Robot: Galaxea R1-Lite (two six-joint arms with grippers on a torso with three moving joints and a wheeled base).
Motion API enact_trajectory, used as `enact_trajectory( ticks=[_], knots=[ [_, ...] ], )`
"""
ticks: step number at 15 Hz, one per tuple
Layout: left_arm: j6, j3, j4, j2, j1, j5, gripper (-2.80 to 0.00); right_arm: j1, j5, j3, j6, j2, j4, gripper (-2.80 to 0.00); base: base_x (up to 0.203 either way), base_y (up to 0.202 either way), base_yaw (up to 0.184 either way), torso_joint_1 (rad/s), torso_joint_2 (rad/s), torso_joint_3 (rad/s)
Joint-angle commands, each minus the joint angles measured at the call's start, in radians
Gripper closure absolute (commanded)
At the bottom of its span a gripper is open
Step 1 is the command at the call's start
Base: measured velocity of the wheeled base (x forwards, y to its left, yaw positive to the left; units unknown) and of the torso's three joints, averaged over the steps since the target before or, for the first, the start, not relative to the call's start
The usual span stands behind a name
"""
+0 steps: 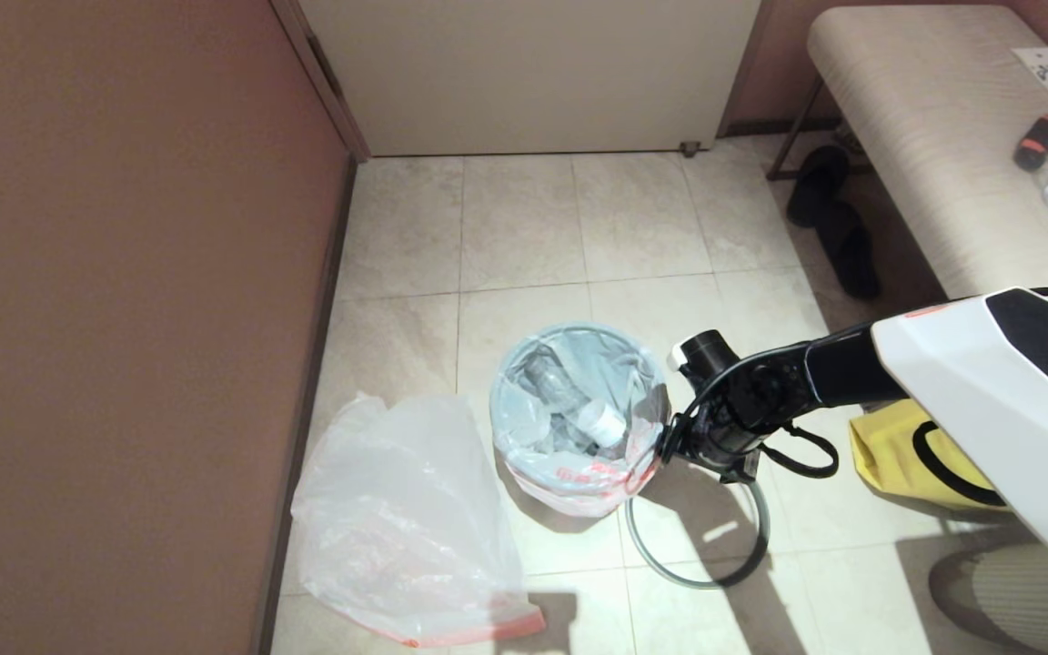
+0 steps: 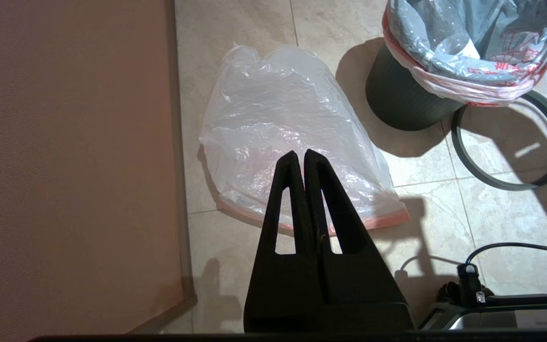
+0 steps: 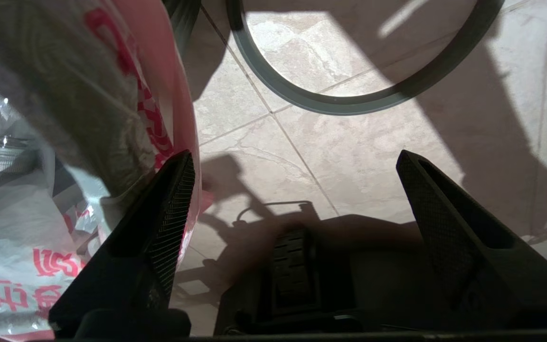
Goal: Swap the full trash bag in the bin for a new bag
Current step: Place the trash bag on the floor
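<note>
The full trash bag (image 1: 569, 473), translucent with red print and a pink edge, lines the black bin (image 2: 401, 99); its edge is folded over the rim and a plastic bottle (image 1: 583, 409) lies inside. The grey hoop (image 1: 697, 546) lies flat on the tiles to the right of the bin. My right gripper (image 1: 668, 446) is at the bin's right rim, open; in the right wrist view one finger (image 3: 178, 190) lies against the bag's pink edge (image 3: 178, 95). The new bag (image 1: 406, 537) lies crumpled by the wall on the left. My left gripper (image 2: 300, 154) hangs shut above it (image 2: 283, 118).
A brown wall (image 1: 124, 318) runs along the left and a pale door (image 1: 533, 73) closes the back. On the right a padded bench (image 1: 924, 146) holds small items, with dark slippers (image 1: 838, 227) beside it. A yellow fabric bag (image 1: 897, 455) lies under my right arm.
</note>
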Motion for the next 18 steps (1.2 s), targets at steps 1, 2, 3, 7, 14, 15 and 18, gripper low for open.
enact_trajectory(
  ticks=[1,2,3,7,14,15,18],
  knots=[
    [0.000,0.000,0.000,0.001,0.000,0.000,0.00,0.001,0.002,-0.012,0.016,0.024,-0.001,-2.80,0.000,0.000,0.000,0.000,0.00,0.000],
    [0.000,0.000,0.001,0.001,0.000,0.000,0.00,0.001,0.031,-0.015,0.044,0.021,-0.011,-2.80,0.000,0.000,0.000,0.000,0.00,0.000],
    [0.000,0.000,0.001,0.001,0.000,0.000,0.00,0.000,0.086,-0.017,0.079,0.010,-0.028,-2.80,0.000,0.000,0.000,0.000,0.00,0.000],
    [0.000,0.000,0.000,0.001,0.000,0.000,0.00,-0.006,0.235,-0.001,0.231,-0.036,-0.069,-2.80,0.000,0.000,0.000,0.000,0.00,0.000],
    [0.000,0.000,0.001,0.001,0.000,0.000,0.00,0.021,0.233,-0.012,0.258,0.029,-0.069,-2.80,0.000,0.000,0.000,0.000,0.00,0.000],
    [0.000,0.000,0.001,0.001,0.000,0.000,0.00,0.022,0.232,-0.015,0.263,0.039,-0.072,-2.80,0.000,0.000,0.000,0.000,0.00,0.000],
    [0.000,0.000,0.001,0.001,0.000,0.000,0.00,0.025,0.191,-0.038,0.263,0.089,-0.073,-2.80,0.000,0.000,0.000,0.000,0.00,0.000]
  ],
)
